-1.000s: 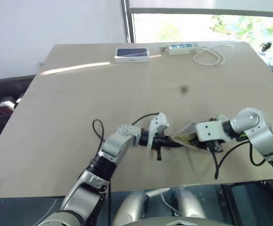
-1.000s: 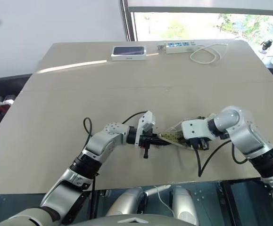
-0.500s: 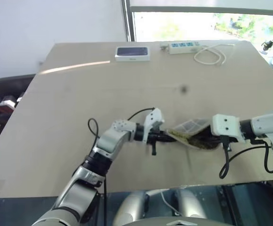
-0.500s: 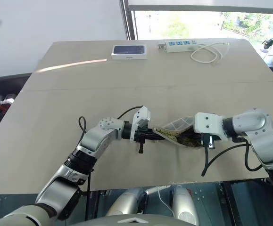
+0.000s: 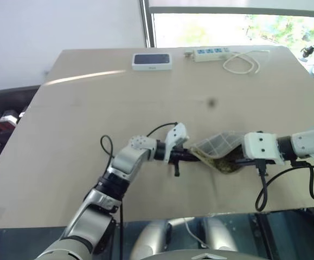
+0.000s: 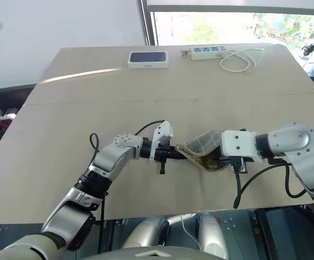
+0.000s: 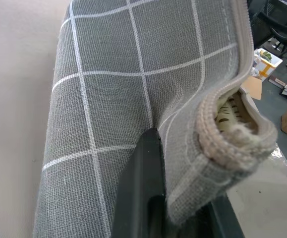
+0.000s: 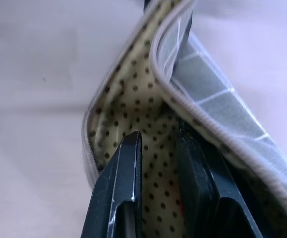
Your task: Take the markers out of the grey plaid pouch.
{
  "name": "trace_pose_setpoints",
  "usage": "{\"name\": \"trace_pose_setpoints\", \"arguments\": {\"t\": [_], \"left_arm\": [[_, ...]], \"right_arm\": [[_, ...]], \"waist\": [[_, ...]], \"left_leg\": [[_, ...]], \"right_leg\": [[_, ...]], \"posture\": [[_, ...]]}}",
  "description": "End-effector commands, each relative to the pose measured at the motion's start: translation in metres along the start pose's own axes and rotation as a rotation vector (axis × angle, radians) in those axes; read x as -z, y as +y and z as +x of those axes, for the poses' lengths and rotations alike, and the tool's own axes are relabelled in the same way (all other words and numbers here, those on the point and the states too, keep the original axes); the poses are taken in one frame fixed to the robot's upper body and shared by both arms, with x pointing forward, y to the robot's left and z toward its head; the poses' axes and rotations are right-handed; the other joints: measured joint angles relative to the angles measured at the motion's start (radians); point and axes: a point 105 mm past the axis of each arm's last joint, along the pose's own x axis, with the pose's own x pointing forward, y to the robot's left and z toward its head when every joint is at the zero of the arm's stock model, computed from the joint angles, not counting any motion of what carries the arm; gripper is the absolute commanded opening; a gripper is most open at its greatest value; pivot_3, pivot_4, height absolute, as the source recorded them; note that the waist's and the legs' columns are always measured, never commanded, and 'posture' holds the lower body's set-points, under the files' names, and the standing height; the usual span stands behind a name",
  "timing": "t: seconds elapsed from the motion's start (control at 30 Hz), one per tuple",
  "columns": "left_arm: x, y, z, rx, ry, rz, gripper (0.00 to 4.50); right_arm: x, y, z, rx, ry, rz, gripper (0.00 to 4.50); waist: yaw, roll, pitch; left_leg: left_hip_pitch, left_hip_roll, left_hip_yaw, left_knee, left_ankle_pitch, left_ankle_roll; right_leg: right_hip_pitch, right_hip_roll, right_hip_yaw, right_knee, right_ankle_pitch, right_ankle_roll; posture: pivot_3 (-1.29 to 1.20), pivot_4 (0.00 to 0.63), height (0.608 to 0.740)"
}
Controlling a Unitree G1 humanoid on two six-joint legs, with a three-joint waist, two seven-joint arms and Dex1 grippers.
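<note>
the pouch [image 6: 203, 147] hangs just above the near middle of the table [image 6: 146, 103], slung between the two arms, its grey plaid side arched up and its dotted tan lining gaping toward the right arm. it looks light and floppy: the cloth folds and sags wherever it is not held, so it needs a hold at each end to stay open, best on the thicker zip edge, which should slip less than the plain cloth. the left gripper [image 6: 174, 155] is pressed together on the pouch's corner seam. the right gripper [image 8: 155, 188] reaches into the mouth with its fingers [image 8: 126, 183] a little apart against the lining; whether they pinch anything cannot be told. a speck of red deep between them may be a marker. the markers are probably thin, smooth and light, best pinched across the barrel.
</note>
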Motion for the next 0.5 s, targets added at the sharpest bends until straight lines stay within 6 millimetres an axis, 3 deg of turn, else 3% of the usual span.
{"name": "trace_pose_setpoints", "arguments": {"t": [0.03,0.13,0.2,0.37,0.5], "left_arm": [[-0.009,0.002,-0.001,-0.007,-0.029,0.012,0.00],[-0.010,0.002,0.001,-0.003,-0.036,0.008,0.00],[-0.012,0.002,0.002,0.002,-0.043,0.003,0.00],[-0.018,0.001,0.005,0.025,-0.070,-0.027,0.00],[-0.023,-0.002,0.008,0.049,-0.080,-0.035,0.00]], "right_arm": [[0.005,-0.015,0.000,0.085,0.063,0.000,0.59],[0.012,-0.021,0.008,0.112,0.067,0.070,0.59],[0.019,-0.020,0.013,0.104,0.088,0.101,1.65],[0.029,-0.029,0.023,0.136,0.112,0.138,3.67],[0.036,-0.033,0.029,0.127,0.140,0.157,3.67]], "waist": [[0.001,0.000,0.000],[0.000,0.000,0.000],[0.001,0.000,0.000],[-0.001,0.000,0.000],[-0.002,0.000,0.000]], "left_leg": [[0.000,0.000,0.000,0.000,0.000,0.000],[0.000,0.000,0.000,0.000,0.000,0.000],[0.000,0.000,0.000,0.000,0.000,0.000],[0.000,0.000,0.000,0.000,0.000,0.000],[0.000,0.000,0.000,0.000,0.000,0.000]], "right_leg": [[0.000,0.000,0.000,0.000,0.000,0.000],[0.000,0.000,0.000,0.000,0.000,0.000],[0.000,0.000,0.000,0.000,0.000,0.000],[0.000,0.000,0.000,0.000,0.000,0.000],[0.000,0.000,0.000,0.000,0.000,0.000]], "posture": [[0.00,0.150,0.740],[0.00,0.150,0.740],[0.00,0.150,0.740],[0.00,0.150,0.740],[0.00,0.150,0.740]]}}
